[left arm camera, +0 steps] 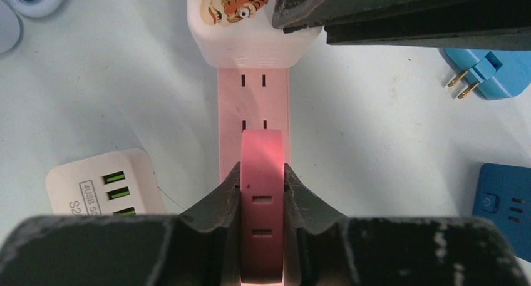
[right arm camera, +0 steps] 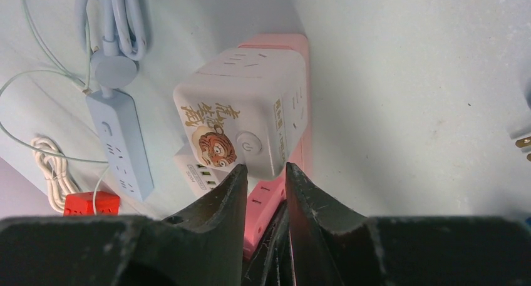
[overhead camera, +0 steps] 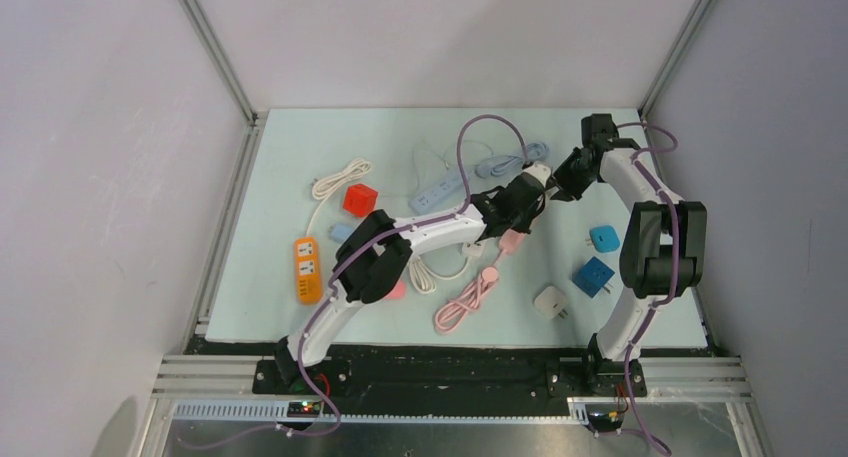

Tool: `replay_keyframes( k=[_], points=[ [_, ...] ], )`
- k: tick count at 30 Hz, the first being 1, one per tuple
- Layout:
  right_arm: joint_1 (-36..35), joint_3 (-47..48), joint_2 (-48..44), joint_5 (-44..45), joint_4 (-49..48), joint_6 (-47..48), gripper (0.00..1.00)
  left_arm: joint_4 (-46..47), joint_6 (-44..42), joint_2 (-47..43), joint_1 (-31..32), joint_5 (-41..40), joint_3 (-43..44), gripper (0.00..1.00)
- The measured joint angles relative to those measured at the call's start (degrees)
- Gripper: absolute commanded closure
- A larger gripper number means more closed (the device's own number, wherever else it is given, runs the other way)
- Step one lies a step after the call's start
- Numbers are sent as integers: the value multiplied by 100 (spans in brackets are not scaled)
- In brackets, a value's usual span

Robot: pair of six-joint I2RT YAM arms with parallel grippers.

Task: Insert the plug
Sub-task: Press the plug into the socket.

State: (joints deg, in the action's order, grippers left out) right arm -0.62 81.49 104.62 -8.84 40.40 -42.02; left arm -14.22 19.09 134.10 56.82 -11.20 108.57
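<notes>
A white cube plug (left arm camera: 250,35) with a tiger sticker sits on the far end of the pink power strip (left arm camera: 252,101), over its sockets. My left gripper (left arm camera: 263,173) is shut on a darker pink block (left arm camera: 263,204) with two small slots. That block stands on the strip's near part. My right gripper (right arm camera: 266,169) is right at the cube plug's (right arm camera: 241,117) lower edge, its jaws a little apart with the darker pink block showing between them. From above, both grippers meet at the cube (overhead camera: 537,172). The cube's prongs are hidden.
A white USB charger (left arm camera: 103,183) lies left of the strip and blue adaptors (left arm camera: 488,73) (left arm camera: 507,204) right of it. A light blue strip (overhead camera: 440,190), a red cube (overhead camera: 359,199), an orange strip (overhead camera: 307,269), a white adaptor (overhead camera: 551,300) and the coiled pink cable (overhead camera: 465,302) lie around.
</notes>
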Motion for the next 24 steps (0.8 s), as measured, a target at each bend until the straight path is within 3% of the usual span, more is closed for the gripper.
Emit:
replay_keyframes(
  k=[13, 24],
  points=[
    [177, 17, 20, 35, -70, 9, 63, -48, 210, 354, 306, -793, 378, 100],
    [313, -15, -17, 59, -184, 74, 35, 201, 546, 435, 448, -1329, 328, 100]
  ],
)
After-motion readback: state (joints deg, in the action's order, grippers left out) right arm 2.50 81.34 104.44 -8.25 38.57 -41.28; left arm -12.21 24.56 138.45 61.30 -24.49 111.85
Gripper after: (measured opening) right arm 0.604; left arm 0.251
